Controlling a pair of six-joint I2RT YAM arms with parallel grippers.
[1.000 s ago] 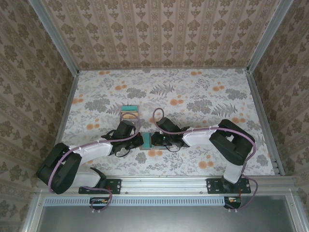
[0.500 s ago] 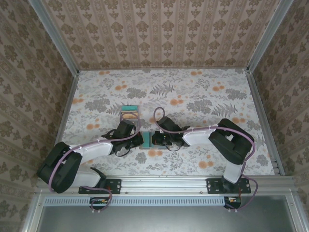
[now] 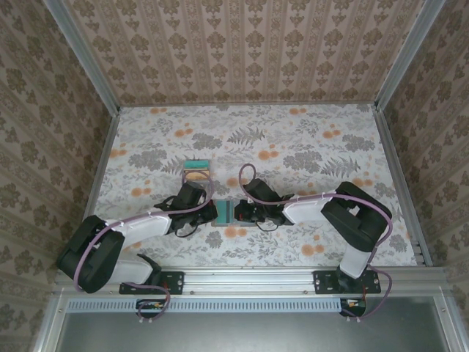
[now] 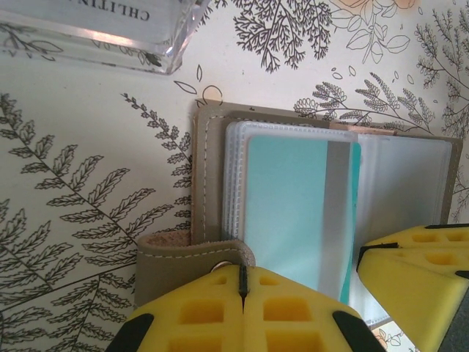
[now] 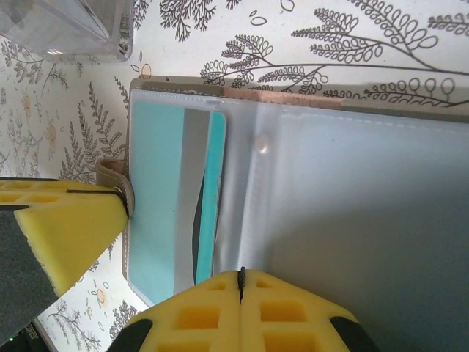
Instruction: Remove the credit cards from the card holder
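We see the small folding card holder (image 3: 223, 213), tan-brown outside with clear, shiny sleeves inside, lying open on the flower-patterned table (image 3: 293, 147) near its front edge, between the two arms.

From the left wrist, the left gripper (image 4: 242, 280) has its yellow fingers pressed fully together. The tan strap tab (image 4: 192, 254) with its snap runs in under the tips, so it looks pinched there.

From the right wrist, the right gripper (image 5: 240, 282) is also fully closed, with its tips at the edge of the clear sleeve. We cannot tell whether the plastic is caught between them.

A thin rectangular teal plastic card (image 4: 289, 213) with a grey stripe sits inside the sleeve, and its edge stands just beside the right gripper's tips.

Farther back on the table, near the holder, stands a clear acrylic box (image 3: 196, 172) holding a striped stack of coloured cards.
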